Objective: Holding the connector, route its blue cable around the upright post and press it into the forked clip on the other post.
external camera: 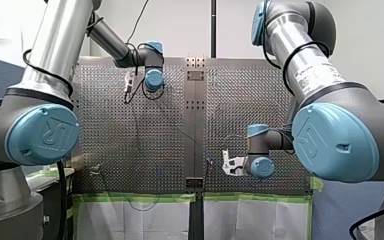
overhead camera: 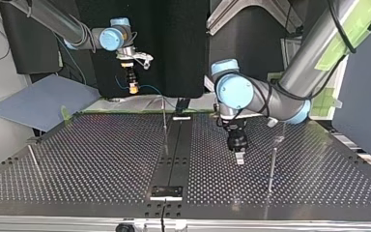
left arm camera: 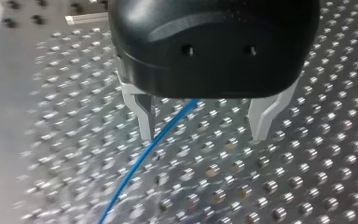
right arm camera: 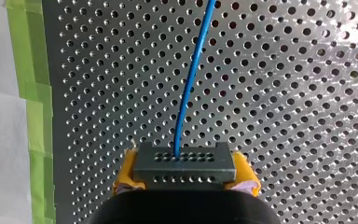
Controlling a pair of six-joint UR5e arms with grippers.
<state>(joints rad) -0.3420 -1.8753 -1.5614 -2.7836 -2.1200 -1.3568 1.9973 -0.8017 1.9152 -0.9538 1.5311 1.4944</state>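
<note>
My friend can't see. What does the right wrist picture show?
My right gripper clamps a dark connector between yellow pads. Its blue cable runs away from the gripper over the perforated table, with green tape along one side.

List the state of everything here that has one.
left gripper: open, cable passing between its fingers, ungripped.
right gripper: shut on connector.
connector: held between yellow pads, cable plugged in.
cable: loose, not clamped.
post: upright.
</note>
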